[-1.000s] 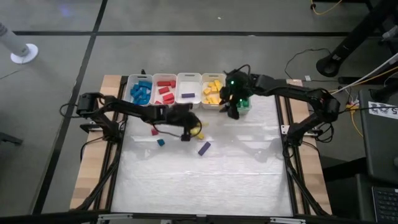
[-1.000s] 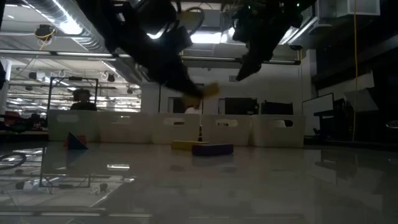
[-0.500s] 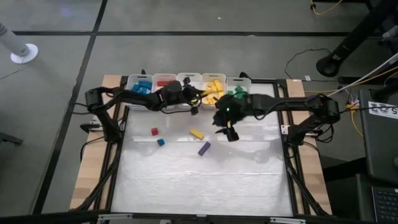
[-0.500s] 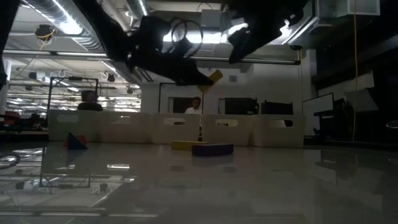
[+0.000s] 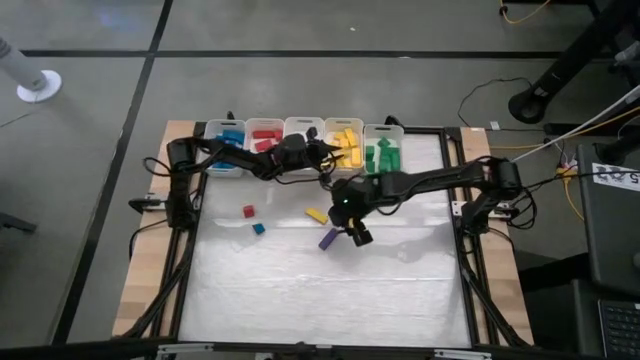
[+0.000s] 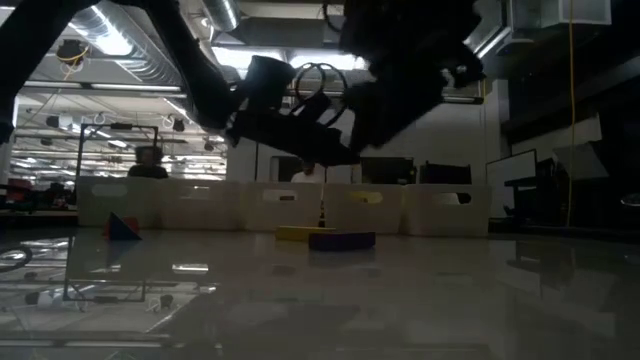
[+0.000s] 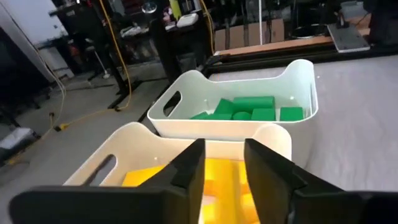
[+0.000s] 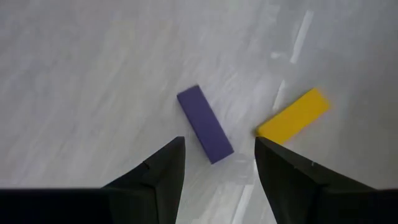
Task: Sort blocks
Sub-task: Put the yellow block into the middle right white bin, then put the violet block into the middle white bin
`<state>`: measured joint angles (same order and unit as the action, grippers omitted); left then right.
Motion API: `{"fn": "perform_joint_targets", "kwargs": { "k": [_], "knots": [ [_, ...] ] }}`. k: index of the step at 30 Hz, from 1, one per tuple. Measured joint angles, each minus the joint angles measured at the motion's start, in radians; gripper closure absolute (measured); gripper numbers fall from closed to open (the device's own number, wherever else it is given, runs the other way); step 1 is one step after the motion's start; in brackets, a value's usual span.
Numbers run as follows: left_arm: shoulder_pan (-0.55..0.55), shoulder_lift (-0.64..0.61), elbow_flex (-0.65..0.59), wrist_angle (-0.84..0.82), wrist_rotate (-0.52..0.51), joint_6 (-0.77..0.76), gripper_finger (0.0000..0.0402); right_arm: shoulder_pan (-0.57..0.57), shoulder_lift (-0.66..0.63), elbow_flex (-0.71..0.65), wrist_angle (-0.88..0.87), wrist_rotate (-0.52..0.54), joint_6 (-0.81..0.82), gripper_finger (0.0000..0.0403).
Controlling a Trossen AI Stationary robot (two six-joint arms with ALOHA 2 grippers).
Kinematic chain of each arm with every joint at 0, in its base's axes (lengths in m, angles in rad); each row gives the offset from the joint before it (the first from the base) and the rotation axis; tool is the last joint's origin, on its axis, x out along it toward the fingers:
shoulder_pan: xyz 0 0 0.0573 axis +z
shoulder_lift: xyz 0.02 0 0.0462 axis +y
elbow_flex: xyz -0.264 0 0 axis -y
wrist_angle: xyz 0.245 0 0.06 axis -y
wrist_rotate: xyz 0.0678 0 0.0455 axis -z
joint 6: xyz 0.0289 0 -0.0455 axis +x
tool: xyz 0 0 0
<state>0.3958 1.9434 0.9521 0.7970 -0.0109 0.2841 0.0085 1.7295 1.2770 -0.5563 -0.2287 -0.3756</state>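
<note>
High view: right gripper above purple block

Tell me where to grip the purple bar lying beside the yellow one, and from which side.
Grip the purple bar across its two long faces, near mid-length, coming straight down. It lies flat on the table, and the right gripper already hovers over it, open. The yellow bar sits close to one end, so staying near the middle should avoid nudging it.

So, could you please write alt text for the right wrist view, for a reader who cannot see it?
Seen past the right claw, whose two dark fingers stand open, a purple bar block lies flat on the pale table. A yellow bar block lies beside it, apart from it.
</note>
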Motion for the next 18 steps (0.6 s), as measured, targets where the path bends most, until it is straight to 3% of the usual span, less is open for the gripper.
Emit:
{"fn": "perform_joint_targets", "kwargs": {
  "k": [10, 18],
  "knots": [
    [0.000, -0.043, 0.015, -0.062, -0.006, 0.013, 0.0231, -0.001, 0.107, 0.000, 0.029, 0.001, 0.001, 0.0210],
    [-0.001, -0.237, 0.015, -0.392, -0.063, 0.059, 0.0237, -0.001, 0.150, 0.000, 0.063, 0.001, -0.026, 0.0210]
  ]
}}
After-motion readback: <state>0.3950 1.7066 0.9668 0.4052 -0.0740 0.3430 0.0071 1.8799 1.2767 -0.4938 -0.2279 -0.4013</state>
